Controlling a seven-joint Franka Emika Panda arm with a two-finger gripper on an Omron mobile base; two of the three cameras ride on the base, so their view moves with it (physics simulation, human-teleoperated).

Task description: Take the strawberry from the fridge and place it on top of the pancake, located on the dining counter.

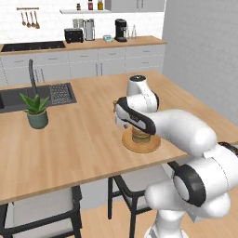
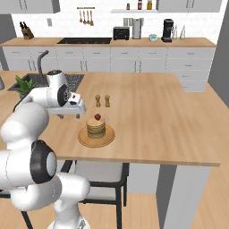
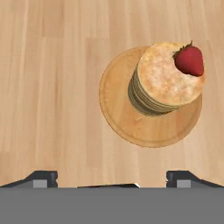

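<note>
The strawberry (image 3: 189,60) lies on top of the pancake (image 3: 168,78), near the stack's edge, free of the fingers. The pancake stack rests on a round wooden plate (image 3: 127,118) on the dining counter (image 2: 156,116). From the right base, the strawberry (image 2: 97,117) caps the pancake (image 2: 95,129). My gripper (image 3: 112,177) is open and holds nothing, its fingertips (image 3: 43,177) spread wide. It hovers above the counter just beside the plate (image 2: 85,139), on the sink side. My arm covers part of the pancake (image 1: 140,137) in the left base view. The fridge is out of view.
Salt and pepper shakers (image 2: 102,101) stand just behind the plate. A potted plant (image 1: 36,110) and a sink (image 1: 28,97) lie to the left on the counter. Stools (image 1: 130,186) are tucked under the near edge. The wall counter with appliances (image 2: 134,31) is at the back.
</note>
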